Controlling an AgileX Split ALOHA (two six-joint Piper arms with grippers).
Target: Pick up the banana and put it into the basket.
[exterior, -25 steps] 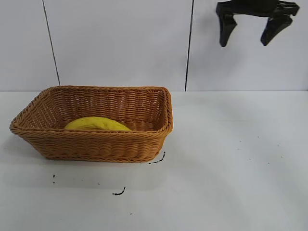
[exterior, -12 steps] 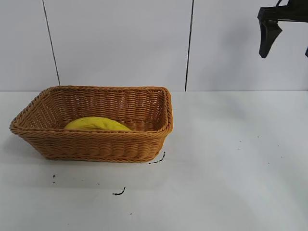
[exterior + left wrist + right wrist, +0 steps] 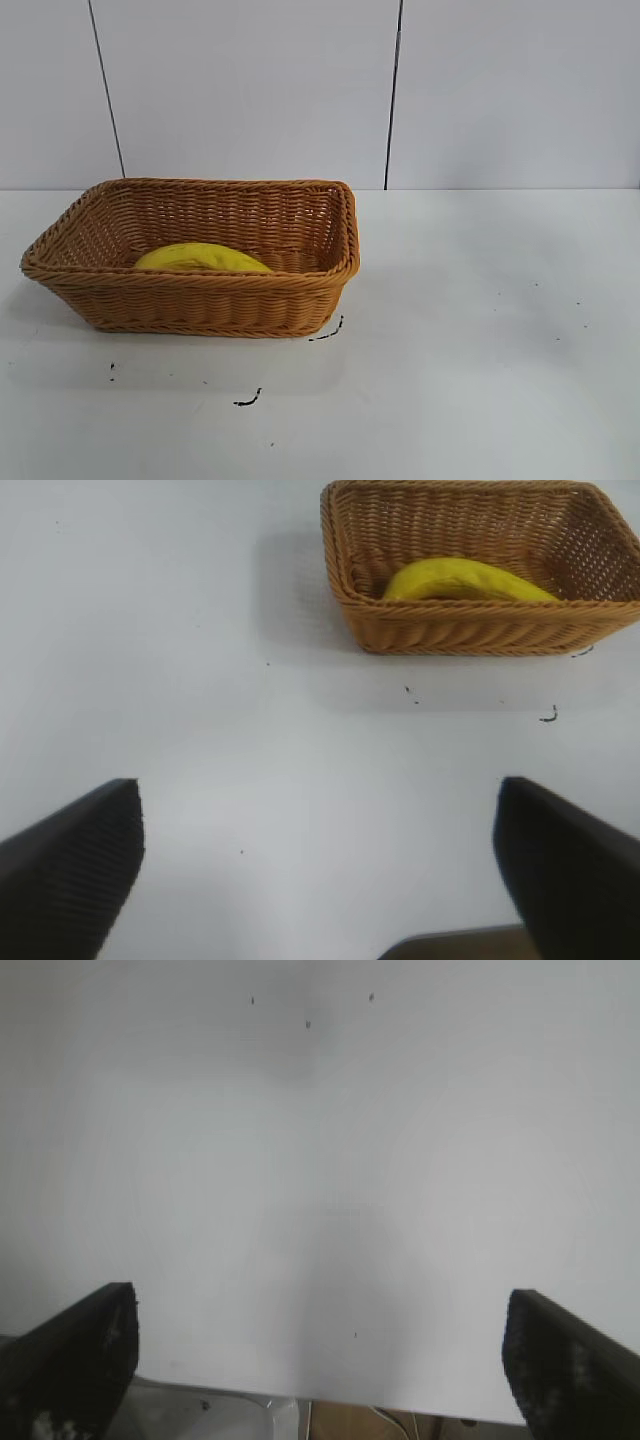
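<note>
Two grippers hang with fingers spread wide, holding nothing: the left gripper over bare table well apart from the basket, the right gripper over the table's edge. Small black marks dot the table near the basket's front. Farther back on the left, the banana lies inside the basket, against its near wall.

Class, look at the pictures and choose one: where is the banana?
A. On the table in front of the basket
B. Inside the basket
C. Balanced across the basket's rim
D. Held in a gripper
B: the banana lies inside the basket, below its rim, with no gripper near it.
</note>
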